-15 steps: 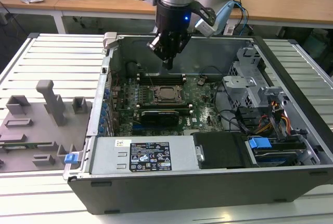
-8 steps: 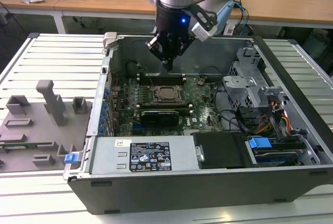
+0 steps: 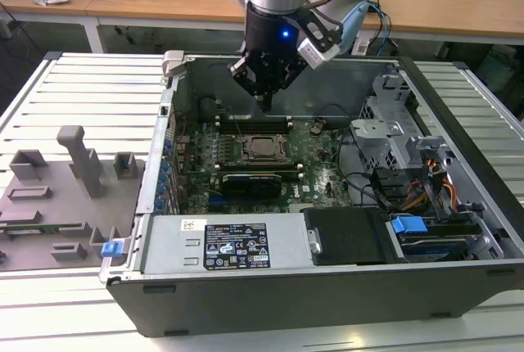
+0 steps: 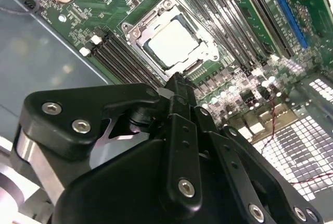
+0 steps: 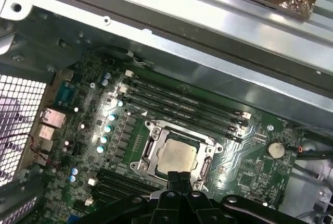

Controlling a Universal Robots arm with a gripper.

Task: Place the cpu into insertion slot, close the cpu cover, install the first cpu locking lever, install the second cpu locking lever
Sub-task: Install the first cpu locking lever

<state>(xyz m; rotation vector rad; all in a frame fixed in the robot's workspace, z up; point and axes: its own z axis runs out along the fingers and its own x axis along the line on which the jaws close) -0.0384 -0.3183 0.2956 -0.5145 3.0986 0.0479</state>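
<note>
Hanging over the open grey metal computer case (image 3: 458, 278), the black gripper (image 3: 264, 100) points straight down above the green motherboard (image 3: 315, 168), its fingers (image 4: 179, 96) pressed together with no gap between them and nothing held. In the exterior view its tip sits above the board, just beyond the socket and nearer the case's far wall.

The small flat square cpu with its dull silver-grey metal top (image 5: 178, 157) lies seated in the square black insertion slot (image 5: 147, 150). The thin silver-grey metal frame of the cpu cover (image 4: 136, 30) lies flat around the chip, whose top shows through the cut-out centre. Whether the locking levers are hooked I cannot tell.

Long black memory slots (image 5: 182, 101) run along both sides of the socket. A long black expansion card (image 3: 254, 182) sits beside it on the near side in the exterior view.
</note>
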